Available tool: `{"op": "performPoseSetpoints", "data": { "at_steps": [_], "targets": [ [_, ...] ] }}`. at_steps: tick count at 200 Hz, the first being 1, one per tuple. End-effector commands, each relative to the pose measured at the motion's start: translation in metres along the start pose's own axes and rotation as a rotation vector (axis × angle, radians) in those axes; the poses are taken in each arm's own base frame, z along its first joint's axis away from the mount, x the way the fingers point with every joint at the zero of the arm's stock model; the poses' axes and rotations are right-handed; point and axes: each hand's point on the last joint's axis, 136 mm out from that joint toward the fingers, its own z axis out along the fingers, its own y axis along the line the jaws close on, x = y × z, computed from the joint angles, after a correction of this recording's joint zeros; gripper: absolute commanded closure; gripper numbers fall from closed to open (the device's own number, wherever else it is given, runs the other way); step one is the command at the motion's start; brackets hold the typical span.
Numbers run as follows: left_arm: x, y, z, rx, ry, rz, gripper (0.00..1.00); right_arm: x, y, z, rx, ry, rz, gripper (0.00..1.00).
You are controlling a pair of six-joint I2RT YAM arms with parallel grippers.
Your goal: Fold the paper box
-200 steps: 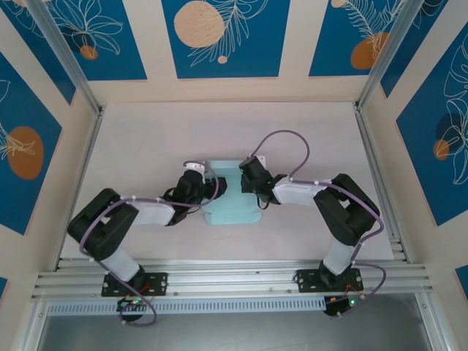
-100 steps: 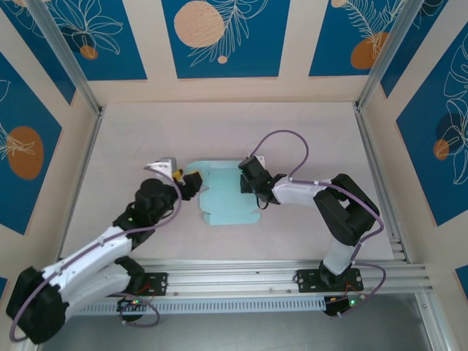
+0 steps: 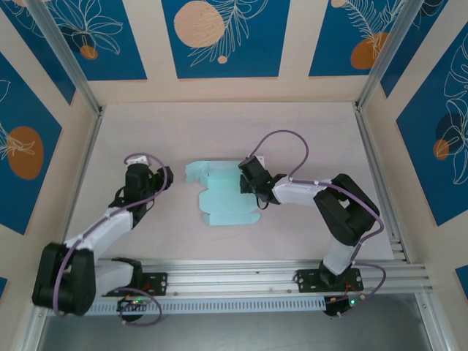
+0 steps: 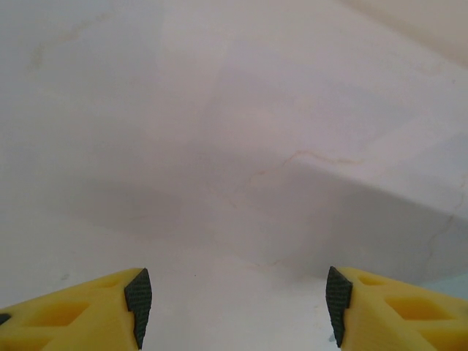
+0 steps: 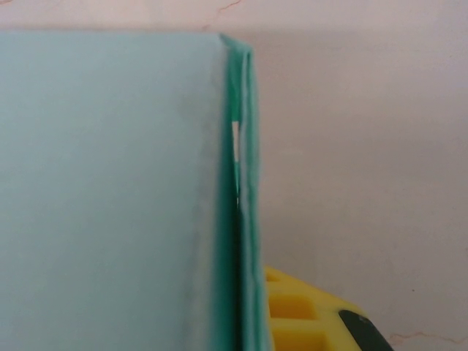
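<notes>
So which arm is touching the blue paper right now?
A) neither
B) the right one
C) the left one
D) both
B: the right gripper is closed on the right edge of the paper, while the left gripper hangs open off to the side, apart from it.

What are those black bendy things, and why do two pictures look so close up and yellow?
Those are two robot arms bolted to a table. The wide picture looks down from a camera above. The other two come from small cameras, one on each wrist. The left fingers, which are yellow, are open over bare table and hold nothing. A pale blue paper box, mostly flat, lies on the table. The right fingers are pinched shut on its right edge.
</notes>
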Motion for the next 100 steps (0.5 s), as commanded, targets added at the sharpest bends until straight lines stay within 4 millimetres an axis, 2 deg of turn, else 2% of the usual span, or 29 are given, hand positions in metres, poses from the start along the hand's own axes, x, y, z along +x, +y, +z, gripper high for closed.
{"op": "performPoseSetpoints", "data": {
  "at_steps": [1, 30, 59, 100],
  "targets": [
    [-0.028, -0.028, 0.012, 0.122, -0.057, -0.018, 0.34, -0.002, 0.011, -0.005, -0.047, 0.003, 0.015, 1.0],
    [-0.026, -0.029, 0.039, 0.115, -0.028, 0.002, 0.34, -0.002, 0.014, -0.003, -0.051, 0.011, 0.009, 1.0],
    [-0.014, -0.043, 0.065, 0.182, 0.044, 0.008, 0.34, -0.004, 0.014, -0.001, -0.047, 0.011, 0.007, 1.0],
    [0.01, -0.065, 0.072, 0.277, 0.114, -0.01, 0.37, -0.005, 0.013, 0.003, -0.027, 0.024, 0.004, 1.0]
  ]
}}
